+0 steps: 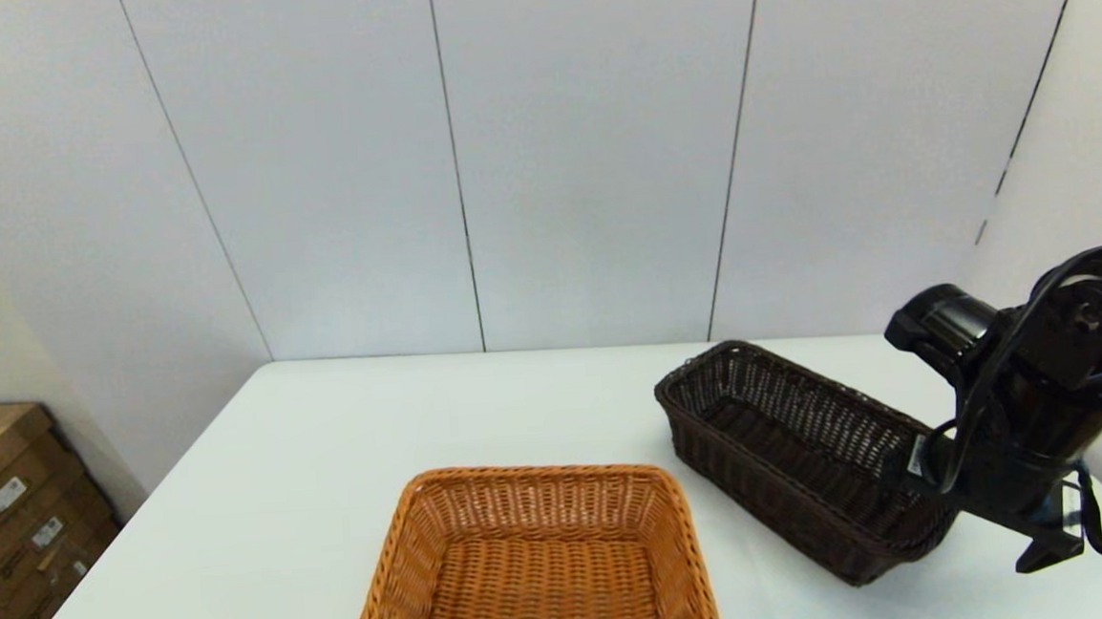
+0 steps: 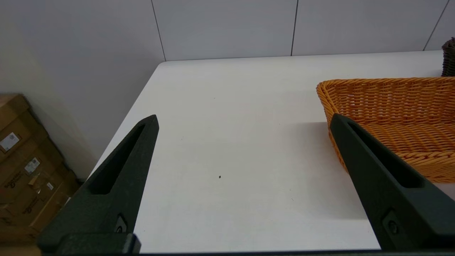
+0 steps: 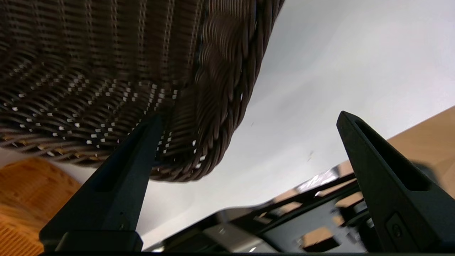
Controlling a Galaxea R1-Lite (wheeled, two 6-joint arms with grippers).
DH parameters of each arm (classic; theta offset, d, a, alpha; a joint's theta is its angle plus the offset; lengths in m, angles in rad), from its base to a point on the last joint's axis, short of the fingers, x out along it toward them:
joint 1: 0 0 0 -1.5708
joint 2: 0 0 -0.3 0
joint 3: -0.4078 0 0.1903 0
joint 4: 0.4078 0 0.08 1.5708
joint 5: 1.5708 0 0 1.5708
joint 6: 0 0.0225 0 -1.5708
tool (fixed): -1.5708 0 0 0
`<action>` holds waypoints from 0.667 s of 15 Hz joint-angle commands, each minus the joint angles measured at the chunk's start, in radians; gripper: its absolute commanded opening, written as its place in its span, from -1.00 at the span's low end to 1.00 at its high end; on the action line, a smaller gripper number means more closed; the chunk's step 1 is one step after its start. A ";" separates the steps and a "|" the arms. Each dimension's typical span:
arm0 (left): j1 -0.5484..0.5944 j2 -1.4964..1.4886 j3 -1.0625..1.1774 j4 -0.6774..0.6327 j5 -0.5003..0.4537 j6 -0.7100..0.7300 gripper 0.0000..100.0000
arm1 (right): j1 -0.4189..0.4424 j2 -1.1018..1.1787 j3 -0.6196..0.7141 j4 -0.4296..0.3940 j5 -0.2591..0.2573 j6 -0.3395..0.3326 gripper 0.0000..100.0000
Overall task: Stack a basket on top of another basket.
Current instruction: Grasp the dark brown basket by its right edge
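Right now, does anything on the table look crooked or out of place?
Yes: the dark brown woven wicker basket sits at a slant, unlike the squarely placed orange-tan wicker basket. The open right gripper is at its near end.

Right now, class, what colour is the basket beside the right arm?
Dark brown wicker basket, almost black; the head view shows it best.

The orange-tan basket [image 1: 535, 564] is cut off by the picture's edge.

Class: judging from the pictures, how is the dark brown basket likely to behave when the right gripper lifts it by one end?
The dark brown basket is woven, so probably light and fairly stiff. Long and narrow, it may tilt if held at one end by the open right gripper. Its braided rim probably gives good grip.
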 commanded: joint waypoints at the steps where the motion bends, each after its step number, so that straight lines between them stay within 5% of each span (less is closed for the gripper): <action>1: 0.000 -0.002 0.002 0.000 0.000 0.000 1.00 | 0.001 -0.004 0.010 0.001 0.042 0.017 1.00; 10: 0.000 -0.002 0.002 0.000 0.000 0.000 1.00 | 0.003 0.016 0.033 -0.050 0.152 0.061 1.00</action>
